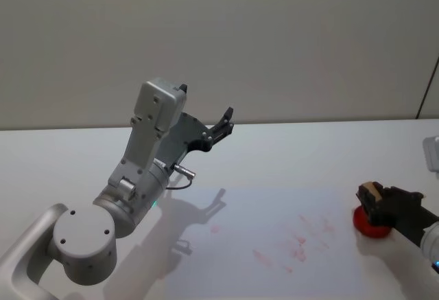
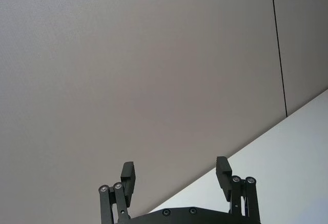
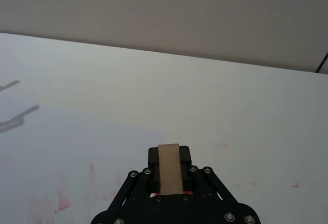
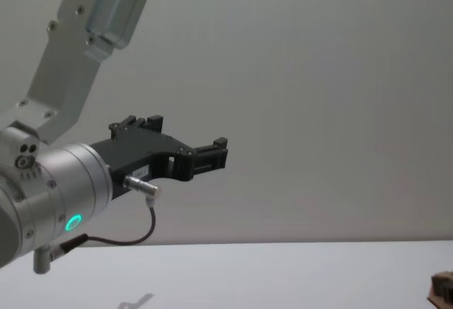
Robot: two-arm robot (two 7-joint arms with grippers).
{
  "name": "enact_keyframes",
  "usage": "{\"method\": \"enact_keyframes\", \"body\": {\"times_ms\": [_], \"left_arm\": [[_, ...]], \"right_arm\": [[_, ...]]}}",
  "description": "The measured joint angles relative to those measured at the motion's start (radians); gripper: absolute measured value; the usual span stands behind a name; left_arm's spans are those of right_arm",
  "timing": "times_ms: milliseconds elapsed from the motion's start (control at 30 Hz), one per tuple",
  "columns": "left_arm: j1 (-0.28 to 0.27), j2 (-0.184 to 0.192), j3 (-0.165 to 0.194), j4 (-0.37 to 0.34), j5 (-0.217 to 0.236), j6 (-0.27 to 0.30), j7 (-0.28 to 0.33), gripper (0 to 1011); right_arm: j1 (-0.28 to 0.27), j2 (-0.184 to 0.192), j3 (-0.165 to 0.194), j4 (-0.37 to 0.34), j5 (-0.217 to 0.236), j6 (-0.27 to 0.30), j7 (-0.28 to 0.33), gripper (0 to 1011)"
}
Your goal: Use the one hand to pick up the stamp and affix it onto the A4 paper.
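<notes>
Right side first: the black plastic two-fingered right gripper [image 1: 376, 200] sits low at the near right of the table, its blocky fingers clamped tight on the light wooden handle of the stamp [image 1: 369, 223], whose round red base hangs below them. That red base is right at the right-hand edge of the pale A4 paper sheet [image 1: 226, 259]. Whether it presses on the sheet or sits just off it, I cannot tell. The paper lies flat on the smooth white table [image 1: 309, 149], and it carries a scatter of faint red ink marks [image 1: 300, 239] on its right half. Over on the left, the left gripper [image 1: 226, 121], black on a silver cylinder wrist with a green light, is held high above the table with its fingers spread wide and nothing between them. Its shadow [image 1: 199, 211] falls across the sheet's left part. Behind it all is a plain grey-beige wall [image 1: 274, 39] with one thin dark seam [image 2: 279, 44].
</notes>
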Motion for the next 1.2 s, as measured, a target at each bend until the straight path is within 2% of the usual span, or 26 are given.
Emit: {"method": "enact_keyframes", "body": {"times_ms": [200,533,1200], "left_arm": [[0.000,0.000,0.000,0.000,0.000,0.000,0.000,1001],[0.000,0.000,0.000,0.000,0.000,0.000,0.000,1001],[0.000,0.000,0.000,0.000,0.000,0.000,0.000,1001]], "right_arm": [[0.001,-0.006,-0.011,-0.025,-0.011,0.013,0.023,216],[0.005,-0.038,-0.053,-0.052,-0.052,0.042,0.058,216],[0.039,-0.109,-0.126,-0.010,-0.137,0.057,0.107,216]]}}
